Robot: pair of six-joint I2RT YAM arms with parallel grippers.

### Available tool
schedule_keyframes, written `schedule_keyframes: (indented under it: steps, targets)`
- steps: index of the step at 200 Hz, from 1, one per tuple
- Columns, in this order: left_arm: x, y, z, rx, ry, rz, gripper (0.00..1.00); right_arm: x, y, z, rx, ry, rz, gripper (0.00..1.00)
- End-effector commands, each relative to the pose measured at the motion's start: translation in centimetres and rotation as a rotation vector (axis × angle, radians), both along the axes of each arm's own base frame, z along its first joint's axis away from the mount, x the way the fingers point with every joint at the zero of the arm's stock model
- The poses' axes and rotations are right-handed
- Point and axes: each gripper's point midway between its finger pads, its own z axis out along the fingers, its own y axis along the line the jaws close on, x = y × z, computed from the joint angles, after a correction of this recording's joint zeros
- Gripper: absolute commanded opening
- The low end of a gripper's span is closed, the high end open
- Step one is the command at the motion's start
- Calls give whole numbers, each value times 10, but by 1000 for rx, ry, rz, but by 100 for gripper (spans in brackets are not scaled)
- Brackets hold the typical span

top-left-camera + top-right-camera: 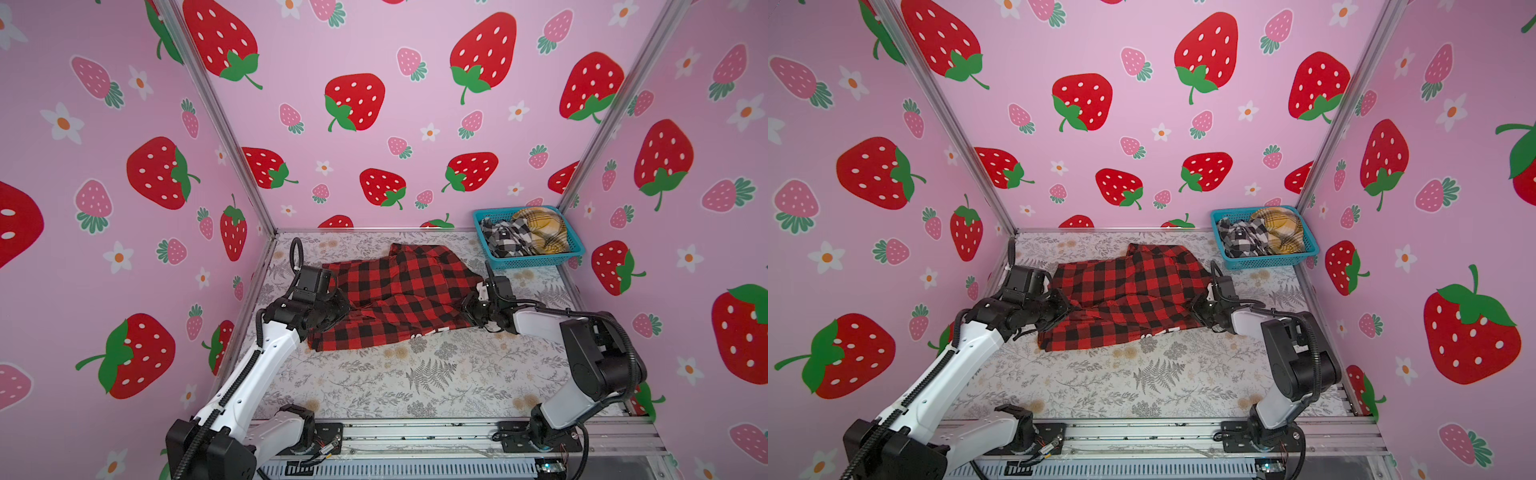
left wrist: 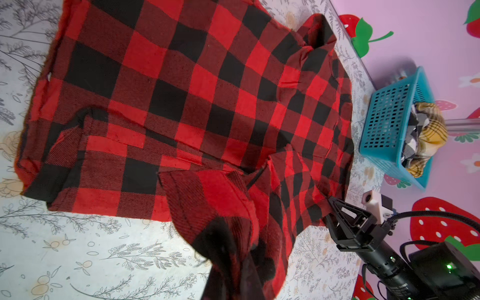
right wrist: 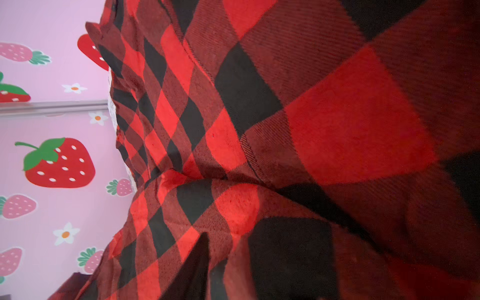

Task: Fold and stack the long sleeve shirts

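Lying rumpled across the far half of the floral-printed table (image 1: 415, 374) is the red-and-black shirt (image 1: 399, 299), a soft buffalo check. A pointed flap of it reaches toward the back wall, and a scrap of white letters (image 1: 432, 332) peeks from under its near edge. At the shirt's left edge the left gripper (image 1: 345, 309) is clenched on a bunch of the cloth; in the left wrist view the fabric rises in a thick fold toward the camera and hides the fingers. At the shirt's right edge the right gripper (image 1: 467, 309) sits low with its tips against the cloth. I cannot tell whether its fingers are pinching the fabric or loose, as cloth fills the right wrist view. In the far right corner, apart from the red shirt, stands a blue basket (image 1: 536, 262). It holds a crumpled black-and-white shirt (image 1: 505, 239) and, beside it to the right, a mustard-yellow shirt (image 1: 540, 230).
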Motion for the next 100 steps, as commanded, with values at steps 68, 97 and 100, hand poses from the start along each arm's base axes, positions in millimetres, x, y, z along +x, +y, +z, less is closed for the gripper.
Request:
schedule_keyframes:
  steps: [68,97,100]
  targets:
    - [-4,67,-117,112,255,159,0,-30,14,-25,29,37,39,8]
    - [-12,75,-138,156,311,157,0,-40,26,-33,72,58,61,7]
    - [-13,76,-139,159,318,158,0,-41,27,-33,74,58,64,7]
